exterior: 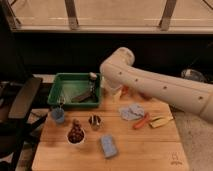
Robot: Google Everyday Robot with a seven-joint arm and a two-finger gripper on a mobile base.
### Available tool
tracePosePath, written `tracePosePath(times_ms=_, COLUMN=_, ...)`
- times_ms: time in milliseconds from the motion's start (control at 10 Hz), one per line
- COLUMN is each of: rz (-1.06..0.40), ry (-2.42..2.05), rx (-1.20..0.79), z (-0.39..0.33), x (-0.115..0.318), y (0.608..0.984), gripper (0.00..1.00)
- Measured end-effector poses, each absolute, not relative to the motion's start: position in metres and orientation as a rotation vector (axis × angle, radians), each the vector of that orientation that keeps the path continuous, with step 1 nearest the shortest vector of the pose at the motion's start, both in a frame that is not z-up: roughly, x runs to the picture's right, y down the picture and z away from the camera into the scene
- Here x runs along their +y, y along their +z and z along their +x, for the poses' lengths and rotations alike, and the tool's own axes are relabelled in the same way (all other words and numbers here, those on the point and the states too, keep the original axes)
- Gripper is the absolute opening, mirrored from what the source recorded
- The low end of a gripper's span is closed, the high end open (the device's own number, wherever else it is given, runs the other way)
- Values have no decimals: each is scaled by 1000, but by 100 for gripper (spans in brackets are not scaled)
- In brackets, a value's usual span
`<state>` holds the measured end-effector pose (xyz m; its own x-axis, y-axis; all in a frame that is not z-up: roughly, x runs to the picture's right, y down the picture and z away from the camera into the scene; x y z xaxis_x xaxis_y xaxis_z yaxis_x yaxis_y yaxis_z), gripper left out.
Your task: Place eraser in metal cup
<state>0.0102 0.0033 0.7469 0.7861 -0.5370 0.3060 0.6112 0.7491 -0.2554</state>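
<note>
The eraser, a flat dark block, lies slanted inside the green tray, toward its right side. My gripper is just right of the tray's right rim, high above the table; it does not touch the eraser. My thick white arm reaches in from the right. The metal cup, small and shiny with a dark inside, stands upright on the wooden table in front of the tray, below the gripper.
A small blue cup and a white cup with brown contents stand left of the metal cup. A light blue pad, a blue-grey cloth, an orange item and a yellow item lie on the table. A black chair is at left.
</note>
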Motion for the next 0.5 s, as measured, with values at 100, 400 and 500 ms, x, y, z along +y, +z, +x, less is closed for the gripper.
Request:
tracePosePath(times_ms=100, rz=-351, ry=-658, rx=-228, z=-3, x=-9, y=762, gripper=65)
tracePosePath(times_ms=400, rz=-363, ry=-760, rx=-259, z=-54, x=-34, y=816, gripper=65)
tracePosePath(times_ms=500, rz=-364, ry=-780, rx=-270, z=-66, x=-35, y=822, gripper=65)
